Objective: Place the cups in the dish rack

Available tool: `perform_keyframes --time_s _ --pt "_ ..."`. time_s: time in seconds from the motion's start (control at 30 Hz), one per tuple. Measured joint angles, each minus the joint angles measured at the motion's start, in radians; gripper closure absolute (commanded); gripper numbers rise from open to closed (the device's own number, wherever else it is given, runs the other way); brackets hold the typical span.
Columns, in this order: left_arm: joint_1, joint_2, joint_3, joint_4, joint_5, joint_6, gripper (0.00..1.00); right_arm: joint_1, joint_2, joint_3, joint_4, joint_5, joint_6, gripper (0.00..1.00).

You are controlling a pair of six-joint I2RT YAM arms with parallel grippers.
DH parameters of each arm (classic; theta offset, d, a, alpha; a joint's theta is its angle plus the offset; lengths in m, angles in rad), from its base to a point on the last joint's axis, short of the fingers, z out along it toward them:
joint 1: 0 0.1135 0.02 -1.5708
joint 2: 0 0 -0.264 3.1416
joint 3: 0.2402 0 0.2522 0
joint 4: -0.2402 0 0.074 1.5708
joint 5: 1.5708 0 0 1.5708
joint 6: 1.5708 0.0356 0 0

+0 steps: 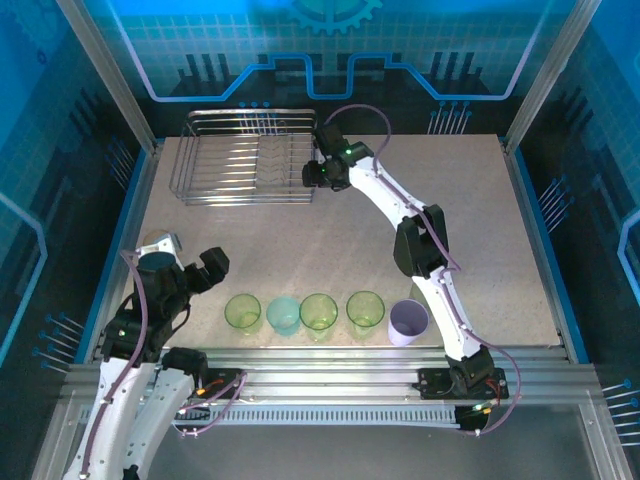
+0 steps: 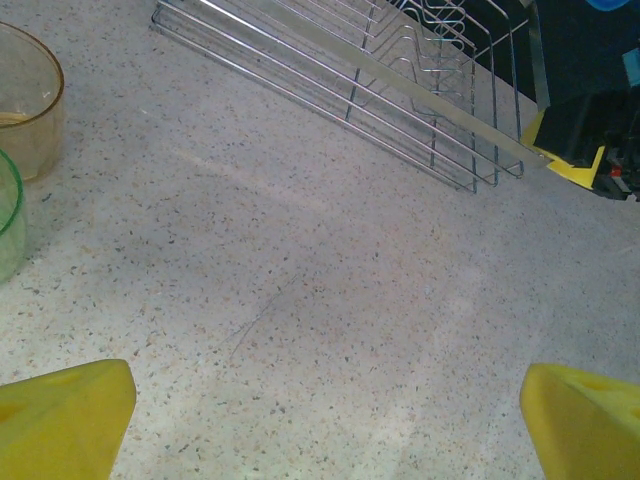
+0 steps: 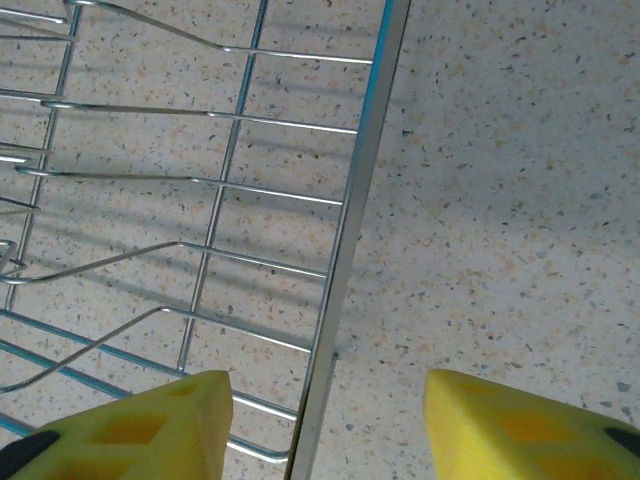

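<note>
The silver wire dish rack (image 1: 245, 155) sits at the back left of the table and holds no cups. My right gripper (image 1: 314, 174) is at its right end, half open and closing. In the right wrist view the rack's rim (image 3: 350, 230) runs between the two yellow fingers of the right gripper (image 3: 328, 425) with a gap on each side. A row of cups stands near the front: green (image 1: 242, 312), teal (image 1: 284, 315), green (image 1: 319, 311), green (image 1: 365, 312), lavender (image 1: 408, 322). My left gripper (image 1: 196, 270) is open over bare table at the front left, holding nothing.
A tan cup (image 2: 25, 100) and a green cup's rim (image 2: 8, 215) stand at the left edge of the left wrist view, beside the left gripper (image 2: 325, 420). The tan cup (image 1: 160, 243) is partly hidden by the left arm. Metal frame posts border the table.
</note>
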Motion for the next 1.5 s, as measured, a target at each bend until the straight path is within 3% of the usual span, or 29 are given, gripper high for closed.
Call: perform_keyframes --time_s 0.33,0.63,0.83,1.2,1.5 --pt "0.0 0.0 0.0 -0.007 0.0 0.0 0.01 -0.007 0.054 0.057 0.056 -0.005 0.047 0.7" --pt "0.0 0.0 0.0 -0.022 0.0 0.0 0.01 -0.039 0.079 0.091 0.075 -0.01 0.096 1.0" --pt "0.0 0.0 0.0 -0.022 0.0 0.0 0.01 -0.04 0.058 0.058 0.082 0.005 0.049 1.0" --pt "-0.004 0.0 0.0 -0.025 0.0 0.0 0.01 -0.061 -0.289 -0.436 0.093 0.171 0.051 1.0" --pt "-0.008 0.02 0.0 -0.024 0.006 0.0 0.01 -0.116 -0.593 -0.838 0.187 0.214 0.039 1.0"
